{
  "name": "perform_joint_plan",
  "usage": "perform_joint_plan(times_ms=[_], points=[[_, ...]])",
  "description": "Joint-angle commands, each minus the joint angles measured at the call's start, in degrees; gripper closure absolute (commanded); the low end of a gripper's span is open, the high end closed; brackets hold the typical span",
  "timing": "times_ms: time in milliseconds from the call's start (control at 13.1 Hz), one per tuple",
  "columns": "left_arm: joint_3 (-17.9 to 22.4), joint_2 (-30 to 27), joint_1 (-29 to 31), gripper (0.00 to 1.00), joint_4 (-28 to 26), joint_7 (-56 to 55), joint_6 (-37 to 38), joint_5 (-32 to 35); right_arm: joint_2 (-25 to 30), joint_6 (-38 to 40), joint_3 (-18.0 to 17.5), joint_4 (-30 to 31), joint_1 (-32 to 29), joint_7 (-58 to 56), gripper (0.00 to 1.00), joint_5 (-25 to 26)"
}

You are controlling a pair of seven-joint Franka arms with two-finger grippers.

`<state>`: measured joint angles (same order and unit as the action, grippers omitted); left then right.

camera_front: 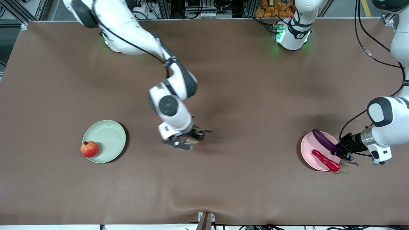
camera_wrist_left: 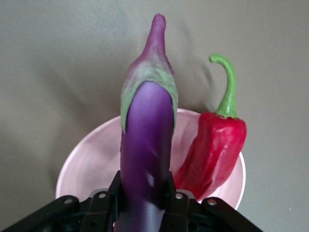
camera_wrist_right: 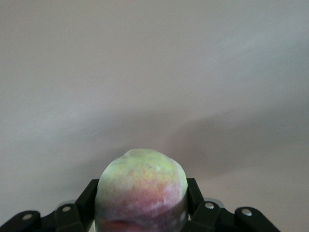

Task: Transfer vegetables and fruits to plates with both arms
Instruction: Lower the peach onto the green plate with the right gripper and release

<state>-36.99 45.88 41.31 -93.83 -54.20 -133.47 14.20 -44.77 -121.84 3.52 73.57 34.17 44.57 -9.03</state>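
The purple eggplant (camera_front: 324, 140) lies slanted over the pale pink plate (camera_front: 308, 147), and my left gripper (camera_front: 343, 150) is shut on it. In the left wrist view both fingers press the eggplant (camera_wrist_left: 147, 145) above the pink plate (camera_wrist_left: 91, 164), my left gripper (camera_wrist_left: 143, 193) holding it near mid-length. The red chili (camera_front: 326, 160) rests on that plate beside it, its green stem past the rim; the chili (camera_wrist_left: 215, 150) also shows in the left wrist view. My right gripper (camera_front: 189, 141) is shut on the peach (camera_front: 193, 139) low at mid-table. The peach (camera_wrist_right: 141, 191) fills my right gripper (camera_wrist_right: 141, 198). The pomegranate (camera_front: 89, 149) sits on the rim of the green plate (camera_front: 110, 137).
A brown cloth (camera_front: 243, 95) covers the whole table, with a slight ripple near the edge closest to the front camera. The two arm bases (camera_front: 292, 35) stand along the edge farthest from the front camera. Cables hang by the left arm.
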Motion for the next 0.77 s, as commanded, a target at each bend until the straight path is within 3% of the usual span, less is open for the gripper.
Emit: perform_joint_plan(times_ms=[0,77,306,383,689], points=[[0.4,1.4,-1.6,0.76,1.2,-0.4,-0.8,1.0,5.9,7.3,-1.3,4.3,-8.6,-10.6,0.69,0.4],[0.5,1.6,-1.8,0.53,1.2,-0.4,-0.8,2.1,7.5,8.0,-1.2,6.2,-11.4,-15.6,0.69,0.4],[0.9,2.0,-2.4,0.05,1.2,-0.4,-1.0,3.5,8.8,7.7,-1.1,11.2,-19.8,-31.1,0.69,0.5],[0.9,1.8,-2.6,0.0,1.3,-0.4,-1.0,3.5,8.8,7.5,-1.1,12.6,-22.8,-36.0,0.69,0.5],[-0.4,-1.2,-2.6,0.0,2.7,-1.5,0.9,3.4,8.7,7.0,-1.1,16.0,-29.9,-49.6,0.69,0.5]])
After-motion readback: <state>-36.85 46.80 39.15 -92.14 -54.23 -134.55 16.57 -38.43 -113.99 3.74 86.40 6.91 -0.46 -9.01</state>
